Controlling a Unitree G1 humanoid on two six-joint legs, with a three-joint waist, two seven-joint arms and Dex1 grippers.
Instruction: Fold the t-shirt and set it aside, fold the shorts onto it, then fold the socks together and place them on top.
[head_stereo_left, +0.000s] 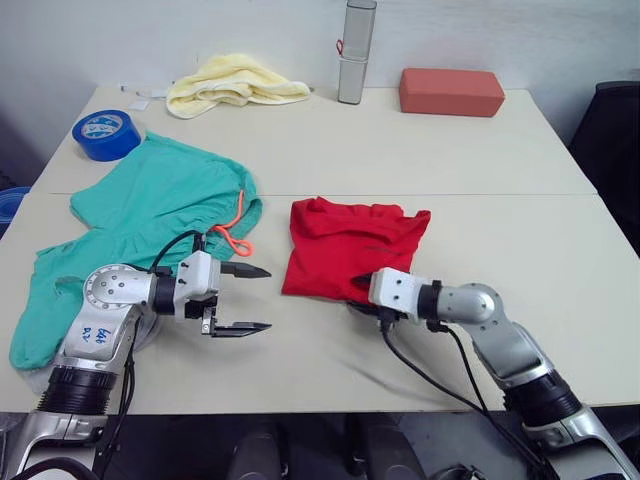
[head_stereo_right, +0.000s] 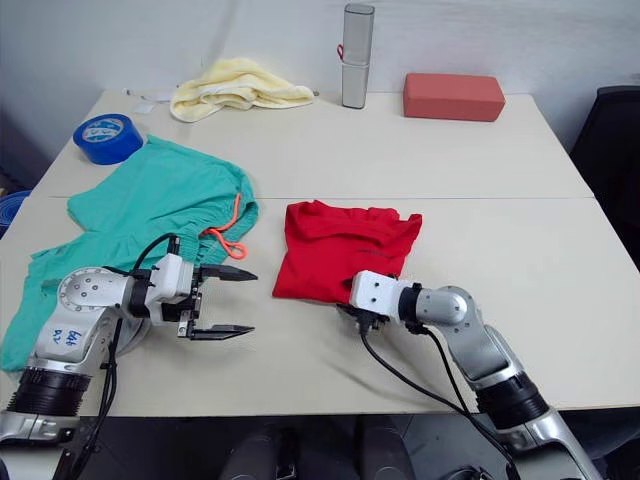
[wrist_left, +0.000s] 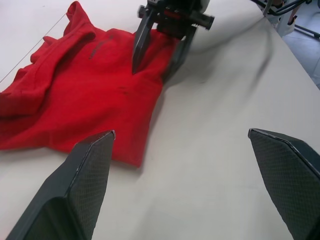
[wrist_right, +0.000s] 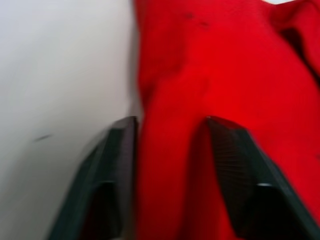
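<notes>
The red t-shirt (head_stereo_left: 350, 243) lies folded into a rough rectangle at the table's middle. My right gripper (head_stereo_left: 358, 289) is at its near edge, closing, with one finger (wrist_left: 140, 46) over the cloth and the other at the hem. Red fabric lies between its two fingers (wrist_right: 116, 150) in the right wrist view. The teal shorts (head_stereo_left: 150, 208) lie spread on the left, their orange cord (head_stereo_left: 237, 232) beside the waistband. My left gripper (head_stereo_left: 262, 298) hovers open between shorts and t-shirt, pointing at the shirt, holding nothing. The socks are out of view.
Along the table's (head_stereo_left: 480, 160) far edge sit a pale yellow towel (head_stereo_left: 232, 83), a grey upright canister (head_stereo_left: 357, 50) and a red-brown block (head_stereo_left: 451, 91). A blue tape roll (head_stereo_left: 105, 134) lies at the far left.
</notes>
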